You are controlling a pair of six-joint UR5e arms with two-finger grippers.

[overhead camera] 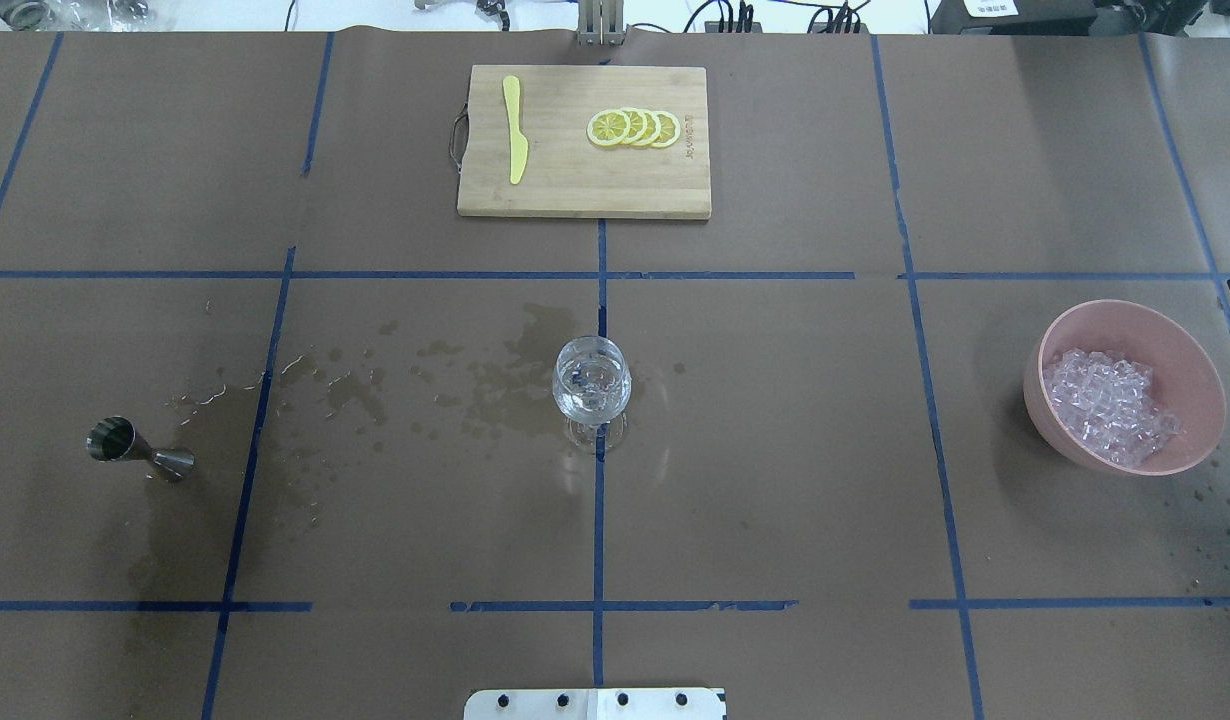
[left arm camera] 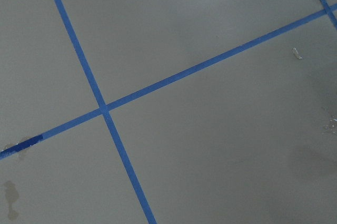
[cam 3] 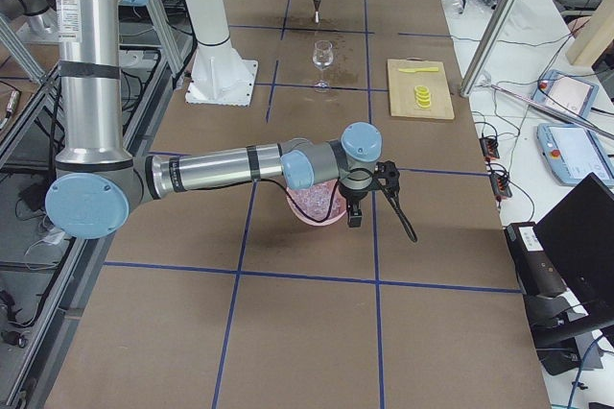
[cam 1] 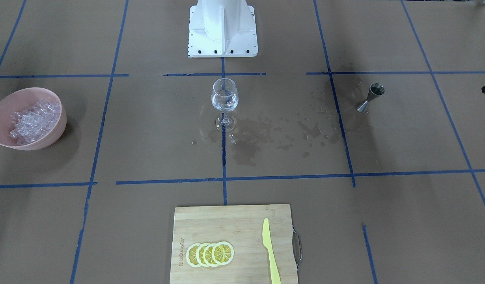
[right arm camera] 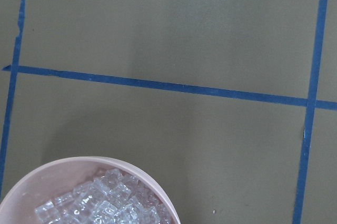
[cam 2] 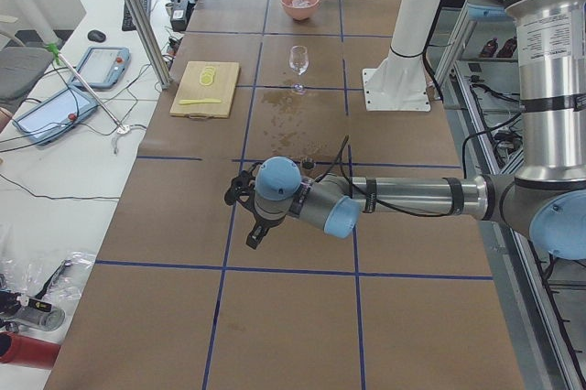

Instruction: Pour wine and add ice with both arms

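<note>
The left pincer (cam 2: 248, 225) and right pincer (cam 3: 398, 215) are both spread wide open, while the ice (overhead camera: 1110, 405) is judged slippery, light, and best gripped across a cube's flat faces.

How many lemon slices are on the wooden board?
4. The lemon slices lie in one overlapping row on the cutting board, apart from the yellow knife. Each covers part of the next, so another could hide underneath, though none shows.

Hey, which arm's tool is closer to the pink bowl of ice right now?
Right. The right tool hangs close beside the pink bowl holding the ice. The left tool hangs far off at the opposite end, past the wine glass and the metal jigger.
</note>
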